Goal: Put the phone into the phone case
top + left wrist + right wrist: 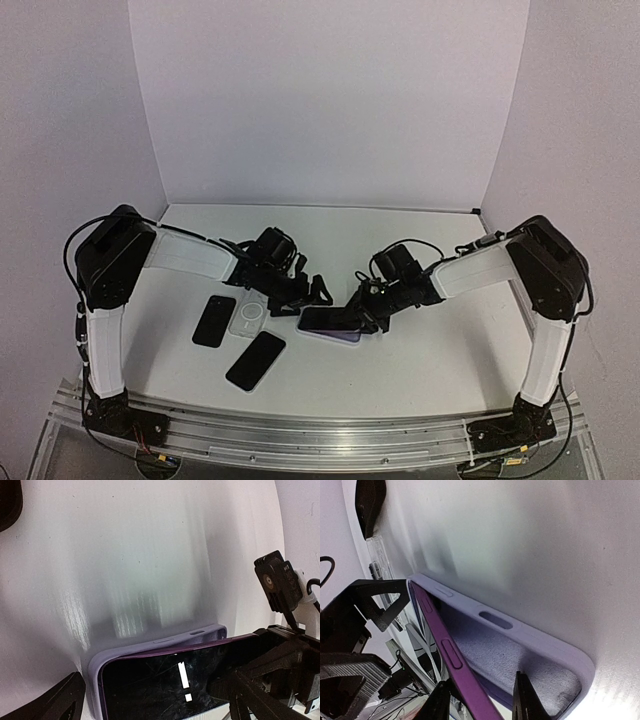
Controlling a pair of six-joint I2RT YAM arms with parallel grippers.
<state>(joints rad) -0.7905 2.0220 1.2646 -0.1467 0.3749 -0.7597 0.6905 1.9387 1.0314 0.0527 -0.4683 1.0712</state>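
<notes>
The right gripper [480, 700], at the bottom of its wrist view, straddles the raised edge of the purple-rimmed, black-screened phone [451, 652]. Its jaws are narrowly parted with a gap on one side, so the grip looks loose rather than clamped. The phone sits tilted, one end tucked into the lilac soft case [520, 650] and the rest above the open cavity, likely so it can be pressed down. The left gripper [312, 296], spread wide and holding nothing, waits beside the case on the white counter [150, 555], probably to brace it.
</notes>
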